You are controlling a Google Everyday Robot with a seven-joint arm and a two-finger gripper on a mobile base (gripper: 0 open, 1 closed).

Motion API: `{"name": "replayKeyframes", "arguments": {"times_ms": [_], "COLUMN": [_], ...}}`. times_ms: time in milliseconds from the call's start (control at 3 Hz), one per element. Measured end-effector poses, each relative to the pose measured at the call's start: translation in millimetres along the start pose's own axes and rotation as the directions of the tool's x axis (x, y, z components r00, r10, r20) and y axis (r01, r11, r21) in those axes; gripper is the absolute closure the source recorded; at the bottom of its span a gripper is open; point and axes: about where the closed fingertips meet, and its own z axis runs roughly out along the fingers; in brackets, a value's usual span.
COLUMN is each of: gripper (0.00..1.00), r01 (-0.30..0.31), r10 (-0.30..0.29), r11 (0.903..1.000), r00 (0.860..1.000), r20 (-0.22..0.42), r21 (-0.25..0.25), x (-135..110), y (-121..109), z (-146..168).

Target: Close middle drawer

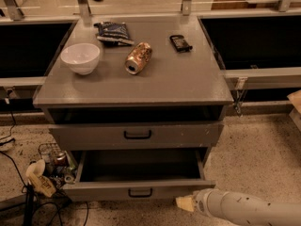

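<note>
The middle drawer (141,191) is the low, plain-fronted grey drawer with a small black bar handle. It stands pulled far out near the floor, and its bare grey box is empty. Above it is a taller-fronted grey drawer (136,134) with white specks, pulled out only slightly. My gripper (185,203) is at the bottom right, low above the floor, just in front of and below the right end of the middle drawer's front panel. My white arm (244,210) runs off to the right edge.
On the cabinet top (188,84) are a white bowl (80,58), a tipped can (138,57), a dark snack bag (113,32) and a small black object (180,43). Cables and clutter (47,173) lie on the floor at the left. Speckled floor lies to the right.
</note>
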Motion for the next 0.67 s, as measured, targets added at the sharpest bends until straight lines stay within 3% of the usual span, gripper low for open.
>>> {"name": "replayKeyframes", "arguments": {"times_ms": [667], "gripper": [0.88], "r01": [0.0], "r10": [0.0], "r11": [1.0], "r00": [1.0], "r20": [0.0], "r21": [0.0], "x": [0.0], "y": [0.0], "z": [0.0]}}
